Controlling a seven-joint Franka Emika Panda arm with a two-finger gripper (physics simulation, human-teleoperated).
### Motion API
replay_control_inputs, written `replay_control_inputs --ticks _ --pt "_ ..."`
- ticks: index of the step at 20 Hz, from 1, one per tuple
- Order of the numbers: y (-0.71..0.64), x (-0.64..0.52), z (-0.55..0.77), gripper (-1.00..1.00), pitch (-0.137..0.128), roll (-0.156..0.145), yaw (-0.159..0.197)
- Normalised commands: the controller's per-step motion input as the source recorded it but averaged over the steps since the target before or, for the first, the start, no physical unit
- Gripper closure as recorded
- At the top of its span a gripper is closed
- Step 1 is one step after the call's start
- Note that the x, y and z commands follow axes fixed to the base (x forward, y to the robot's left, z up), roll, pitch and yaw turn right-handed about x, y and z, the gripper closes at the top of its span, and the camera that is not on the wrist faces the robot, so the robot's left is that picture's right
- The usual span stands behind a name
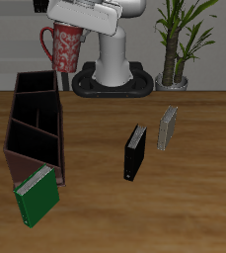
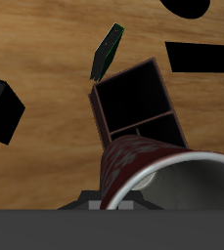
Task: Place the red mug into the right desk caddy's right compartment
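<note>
The red mug [image 1: 63, 45], speckled and with a loop handle, hangs in the air at the table's back, above the far end of the right desk caddy [image 1: 34, 126]. My gripper [image 1: 77, 30] is shut on the mug's rim. The caddy is a long dark brown box with slanted dividers; its squarish end compartment [image 1: 37, 85] lies just below and in front of the mug. In the wrist view the mug [image 2: 141, 168] fills the foreground, its grey-white inside showing, with the caddy [image 2: 133, 96] open beneath it.
A green book [image 1: 36, 195] leans at the caddy's near end and also shows in the wrist view [image 2: 107, 51]. A black book [image 1: 134, 153] and a grey-white book [image 1: 168, 128] stand mid-table. A potted plant [image 1: 179, 44] and the robot base [image 1: 114, 71] are at the back.
</note>
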Motion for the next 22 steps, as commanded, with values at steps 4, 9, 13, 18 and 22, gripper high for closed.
replay_control_inputs --ticks 4,9,13,18,22 --pt "-0.18 -0.19 -0.04 1.00 0.002 -0.028 -0.016" --pt "-0.28 -0.18 -0.04 1.00 -0.007 -0.035 -0.021" --pt "-0.27 -0.20 -0.21 1.00 0.051 0.009 -0.034" --pt "-0.15 -0.18 -0.17 1.00 0.021 -0.015 0.000" --pt "-0.21 -0.20 -0.17 1.00 0.045 0.007 -0.031"
